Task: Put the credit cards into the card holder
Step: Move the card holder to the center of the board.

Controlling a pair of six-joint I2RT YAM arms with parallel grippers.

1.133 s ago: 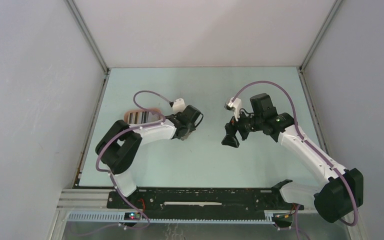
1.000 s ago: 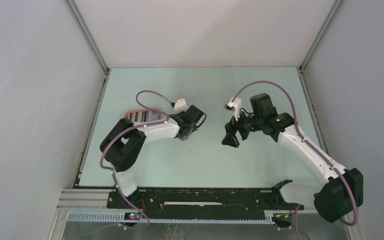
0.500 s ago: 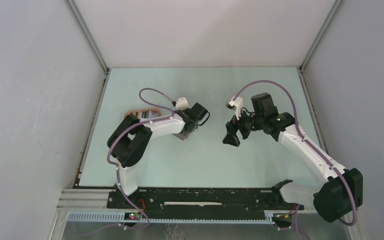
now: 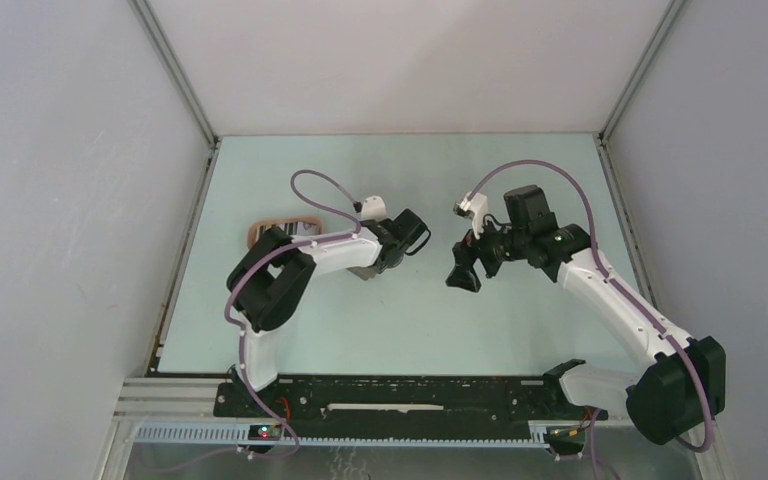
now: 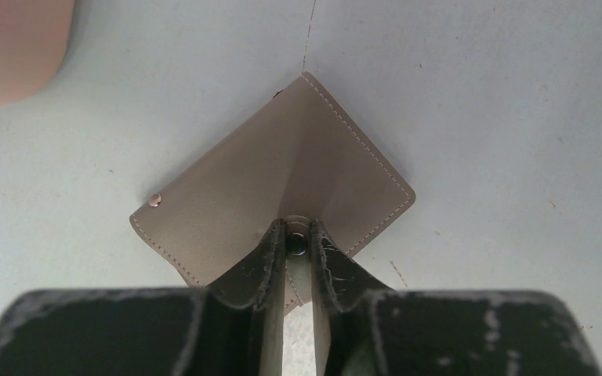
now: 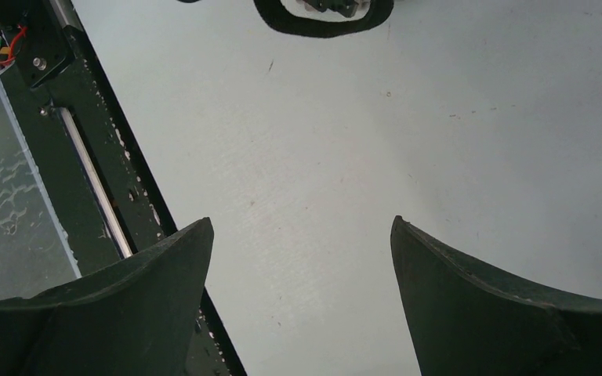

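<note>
The salmon-pink card holder (image 4: 256, 232) sits at the left of the table with cards (image 4: 286, 230) in it; they show as dark and light stripes. Its rim shows at the top left of the left wrist view (image 5: 16, 47). My left gripper (image 4: 380, 258) (image 5: 298, 235) is shut on the folded edge of the grey wallet (image 5: 282, 172) by its snap button; the wallet (image 4: 363, 272) lies flat on the table. My right gripper (image 4: 460, 272) (image 6: 302, 223) is open and empty above bare table, right of the wallet. No loose cards show on the table.
The black base rail (image 6: 94, 188) runs along the table's near edge. Grey walls enclose the table on the left, back and right. The left arm's purple cable (image 4: 320, 190) loops above the card holder.
My left gripper has closed on the wallet where it lay. The right arm has barely moved.
</note>
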